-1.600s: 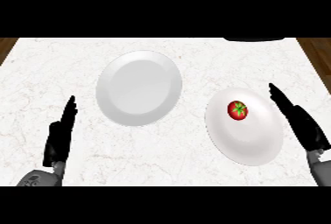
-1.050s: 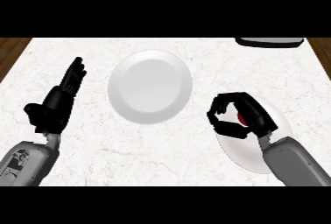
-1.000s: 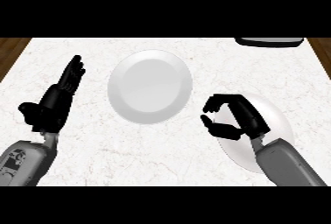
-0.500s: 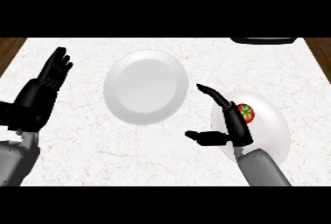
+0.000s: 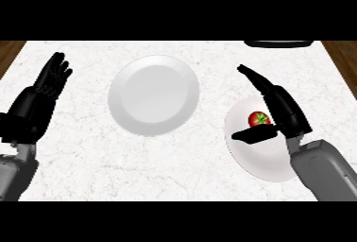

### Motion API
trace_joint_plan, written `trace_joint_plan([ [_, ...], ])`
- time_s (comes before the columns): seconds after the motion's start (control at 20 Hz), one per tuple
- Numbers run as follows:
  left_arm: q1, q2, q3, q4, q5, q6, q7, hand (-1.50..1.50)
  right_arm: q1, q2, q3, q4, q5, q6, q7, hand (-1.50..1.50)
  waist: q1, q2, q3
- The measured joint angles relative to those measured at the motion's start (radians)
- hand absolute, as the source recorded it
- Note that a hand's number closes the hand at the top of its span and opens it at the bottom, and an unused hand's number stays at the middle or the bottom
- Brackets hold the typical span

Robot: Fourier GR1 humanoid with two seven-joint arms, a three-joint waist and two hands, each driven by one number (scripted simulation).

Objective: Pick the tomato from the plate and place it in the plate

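Note:
A red tomato with a green stem lies on the white plate at the right. My right hand stands over that plate with its fingers straight and pointing away from me. Its thumb sticks out to the left just below the tomato. The hand partly covers the plate's right side and is open. A second white plate, with nothing on it, lies in the middle of the counter. My left hand is open at the far left, fingers up, apart from both plates.
The counter top is white marble, with wooden floor showing past its far corners. A dark object sits at the counter's far right edge.
My right hand curled over the tomato earlier, then opened; it now sits further right, fingers straight, tomato uncovered on its plate. My left hand shifted slightly left.

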Motion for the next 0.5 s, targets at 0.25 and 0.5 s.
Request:
trace_joint_plan([
  [0.25, -0.003, -0.005, -0.003, -0.005, -0.005, -0.003, 0.008, 0.00, -0.080, -0.112, 0.052, -0.043, 0.033, 0.220, 0.273, -1.50, 0.001, -0.001, -0.001],
  [0.5, -0.005, -0.006, 0.000, -0.032, -0.005, -0.009, 0.032, 0.00, -0.145, -0.144, 0.087, -0.056, -0.017, 0.447, 0.490, -1.50, 0.010, 0.003, 0.001],
])
